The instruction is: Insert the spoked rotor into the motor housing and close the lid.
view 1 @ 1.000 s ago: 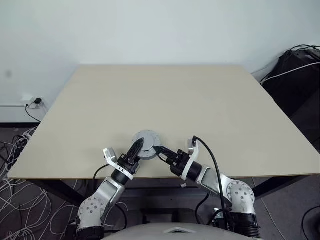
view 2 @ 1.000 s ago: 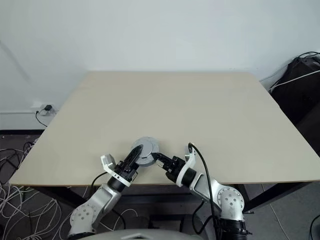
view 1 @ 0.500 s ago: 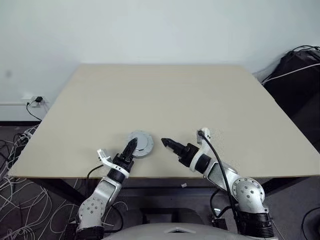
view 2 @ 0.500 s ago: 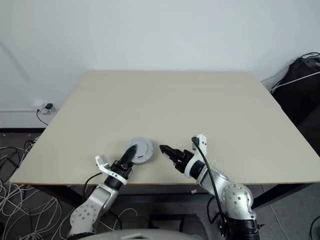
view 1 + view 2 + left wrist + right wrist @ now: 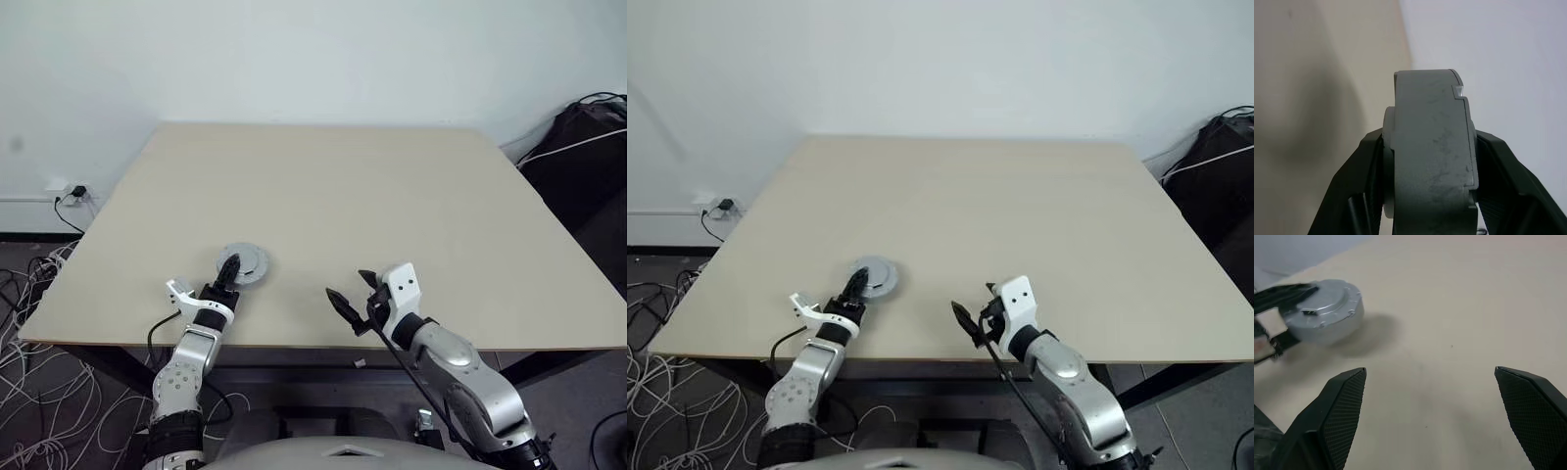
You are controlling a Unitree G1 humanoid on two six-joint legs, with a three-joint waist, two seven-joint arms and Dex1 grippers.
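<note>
At the near edge of the table [image 5: 392, 196], the right gripper [image 5: 351, 299] is hovering just above the bare tabletop with its 2 black fingers [image 5: 1337, 416] spread wide apart and nothing between them. It is pointing toward the robot's left, and the right wrist view is looking across the wood at the grey round assembly beyond its tips.

To the left and slightly farther in, the left gripper [image 5: 229, 270] is clamping the motor housing [image 5: 242, 265], a closed grey round casing with the lid [image 5: 1327, 298] sitting on top as its silver upper face. In the left wrist view the housing [image 5: 1432, 152] is standing edge-on between the 2 fingers [image 5: 1354, 191], with one finger pressed against each flat side, so the jaws are partly closed around it. The casing is sitting near the table's front left area, at or just above the surface; I cannot tell whether it is touching the wood. The right gripper is well apart from it, with open tabletop between them.

Farther back, the table is running toward a white wall [image 5: 313, 59].
</note>
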